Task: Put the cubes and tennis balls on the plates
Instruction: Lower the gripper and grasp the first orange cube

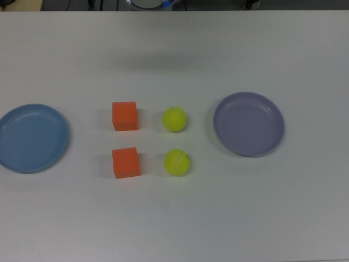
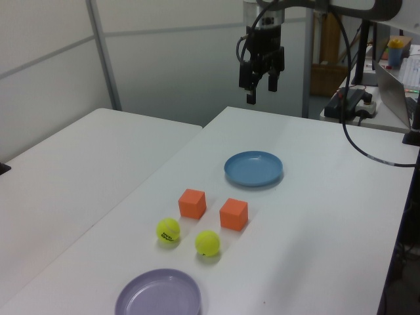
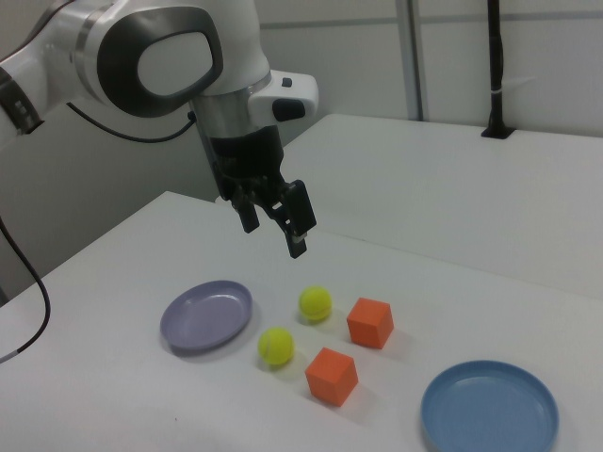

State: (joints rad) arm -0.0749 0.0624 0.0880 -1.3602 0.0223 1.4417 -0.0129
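Note:
Two orange cubes (image 1: 125, 115) (image 1: 126, 162) sit side by side mid-table, with two yellow-green tennis balls (image 1: 175, 119) (image 1: 177, 162) just to the top view's right of them. A light blue plate (image 1: 32, 137) lies empty at the top view's left, and a lavender plate (image 1: 248, 123) lies empty at its right. My gripper (image 3: 275, 234) hangs open and empty, high above the table behind the balls and cubes. In the left view the gripper (image 2: 261, 94) hovers beyond the blue plate (image 2: 253, 168). The top view does not show the gripper.
A second white table (image 2: 79, 164) adjoins on the left view's left. A black cable (image 2: 367, 147) droops from the arm over the table's far right corner in the left view. A power strip (image 2: 351, 102) and clutter stand beyond that edge.

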